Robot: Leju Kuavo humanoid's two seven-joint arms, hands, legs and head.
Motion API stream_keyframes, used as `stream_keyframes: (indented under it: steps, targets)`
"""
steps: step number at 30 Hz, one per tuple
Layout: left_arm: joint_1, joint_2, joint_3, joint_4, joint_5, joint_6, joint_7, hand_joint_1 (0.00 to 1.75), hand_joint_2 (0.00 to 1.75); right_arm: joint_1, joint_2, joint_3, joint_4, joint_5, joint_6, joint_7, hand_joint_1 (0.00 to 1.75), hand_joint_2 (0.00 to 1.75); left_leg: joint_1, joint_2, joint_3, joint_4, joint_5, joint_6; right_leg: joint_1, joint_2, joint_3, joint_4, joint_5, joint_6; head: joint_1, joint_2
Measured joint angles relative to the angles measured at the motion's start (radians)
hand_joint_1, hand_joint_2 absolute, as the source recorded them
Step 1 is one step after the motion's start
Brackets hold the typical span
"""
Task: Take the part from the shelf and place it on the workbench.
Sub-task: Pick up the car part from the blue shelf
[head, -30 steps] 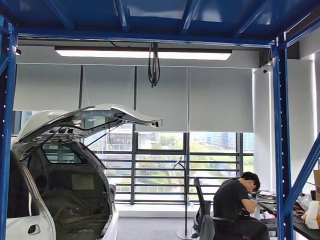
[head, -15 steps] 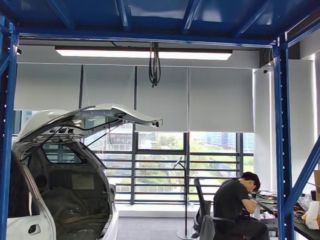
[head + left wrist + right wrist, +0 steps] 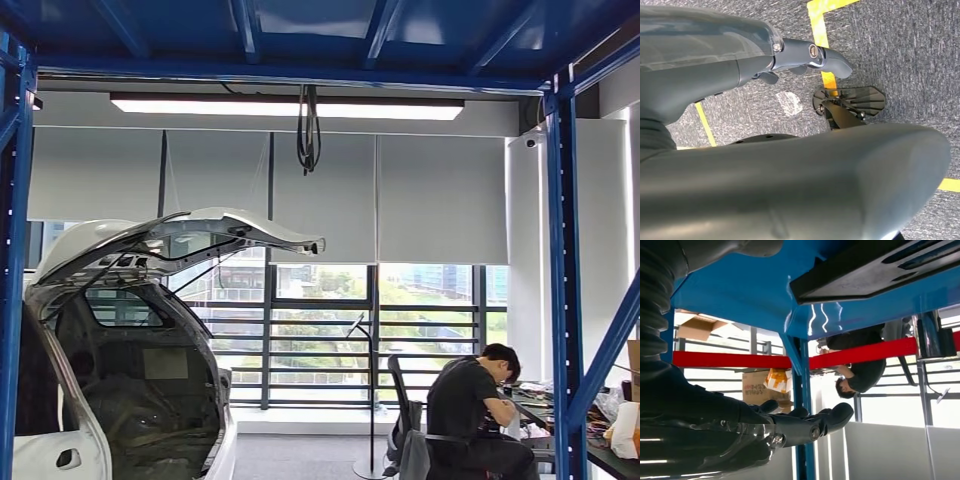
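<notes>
Left hand (image 3: 802, 55) is hanging over the grey floor (image 3: 904, 50) by yellow tape, fingers straight, holding nothing. Right hand (image 3: 806, 425) is reaching out under the blue shelf (image 3: 753, 295), fingers extended and loose, nothing in it, likely lining up for the pick. The part isn't identifiable; can't tell where it sits. A person (image 3: 472, 405) is sitting far right at a worktop (image 3: 604, 455).

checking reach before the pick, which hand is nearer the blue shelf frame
Right. The right hand is raised beside the blue shelf frame, under its beam. The left hand hangs down over grey floor with yellow tape.
</notes>
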Motion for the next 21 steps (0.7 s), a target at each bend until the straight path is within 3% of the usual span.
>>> stream_keyframes:
  steps: [21]
  targets:
    - [-0.001, 0.000, 0.000, 0.000, -0.012, -0.007, -0.006, 0.00, 0.00, -0.103, -0.002, -0.045, 0.146, 0.038, 0.022, 0.027, 0.00, 1.75, 0.000, 0.000, 0.000, 0.000, 0.000, 0.000, 0.000, 0.000, 0.000, 0.000, 0.000, 0.000, 0.000, 0.000]
